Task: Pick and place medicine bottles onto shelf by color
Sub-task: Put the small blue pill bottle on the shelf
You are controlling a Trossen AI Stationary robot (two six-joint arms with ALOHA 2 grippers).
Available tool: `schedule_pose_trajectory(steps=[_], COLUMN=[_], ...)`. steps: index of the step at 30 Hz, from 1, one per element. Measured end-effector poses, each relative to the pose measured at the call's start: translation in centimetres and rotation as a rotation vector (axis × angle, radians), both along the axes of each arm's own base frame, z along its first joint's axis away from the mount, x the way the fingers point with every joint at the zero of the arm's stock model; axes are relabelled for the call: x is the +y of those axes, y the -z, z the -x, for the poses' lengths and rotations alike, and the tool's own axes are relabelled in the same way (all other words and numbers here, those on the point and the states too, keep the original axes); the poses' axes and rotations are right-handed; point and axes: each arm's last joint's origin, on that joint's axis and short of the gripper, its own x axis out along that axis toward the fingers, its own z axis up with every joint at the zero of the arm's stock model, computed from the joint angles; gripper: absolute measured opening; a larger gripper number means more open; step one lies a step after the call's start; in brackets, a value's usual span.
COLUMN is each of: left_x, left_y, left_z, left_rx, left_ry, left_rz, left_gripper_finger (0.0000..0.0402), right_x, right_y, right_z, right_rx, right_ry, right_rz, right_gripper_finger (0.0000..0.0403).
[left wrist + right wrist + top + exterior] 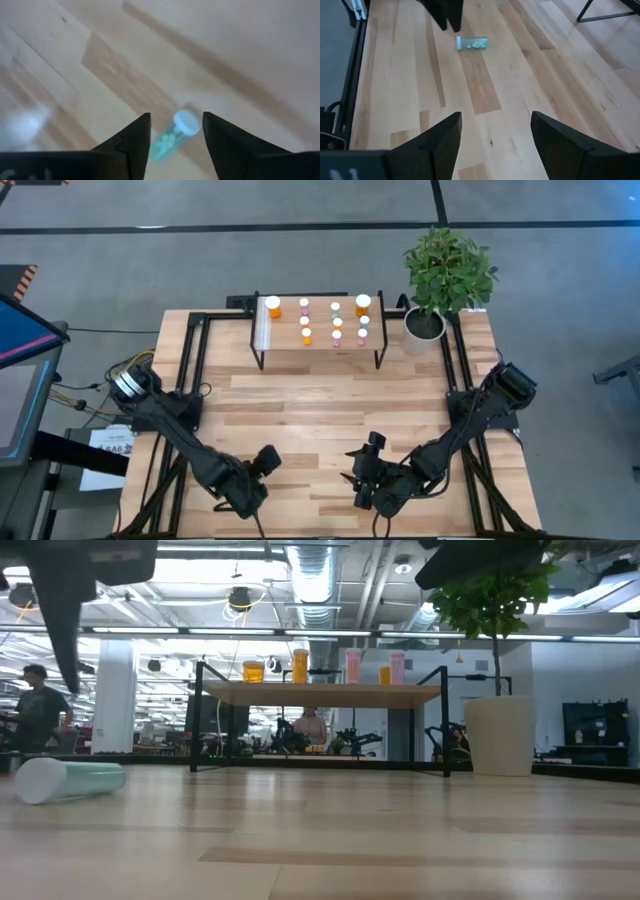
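Note:
A green medicine bottle [169, 141] with a white cap [186, 122] lies on its side on the wooden tabletop near the front left; it also shows in the low view [72, 781] and the right wrist view [472, 43]. My left gripper [176, 116] hangs open above it, its fingers to either side and clear of it. In the high view my left gripper [266, 462] hides the bottle. My right gripper [496, 116] stands open over bare table near the front middle [360, 478]. The shelf [285, 330] at the far edge carries several orange, pink and green bottles with white caps [335, 322].
A potted plant in a white pot [424, 326] stands just right of the shelf [320, 693]. Black frame rails run along the table's left and right sides. Open tabletop lies between the grippers and the shelf. A person [40, 705] shows in the room behind.

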Motion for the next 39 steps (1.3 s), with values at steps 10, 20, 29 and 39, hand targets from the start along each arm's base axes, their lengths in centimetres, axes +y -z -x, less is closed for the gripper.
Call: schedule_pose_trajectory(steps=[10, 20, 29, 39], left_x=[-2.4, -3.8, -3.7, -2.5], left_y=[2.0, 4.2, 4.3, 4.4], left_z=[-1.5, -0.9, -1.0, -2.1], left_rx=[0.220, 0.282, 0.257, 0.306], left_ry=[0.116, 0.205, 0.233, 0.216], left_rz=[-0.301, -0.382, -0.442, -0.404], left_gripper_finger=[0.0226, 0.0229, 0.0229, 0.0229], right_x=[0.2, 0.3, 0.3, 0.3], right_y=[0.0, 0.0, 0.0, 0.0], right_z=[0.2, 0.2, 0.2, 0.2], right_rx=[0.000, 0.000, -0.001, -0.001], right_ry=[-0.008, -0.009, -0.008, -0.008], right_rz=[0.000, -0.001, -0.002, -0.002], right_gripper_finger=[0.0260, 0.0260, 0.0260, 0.0260])
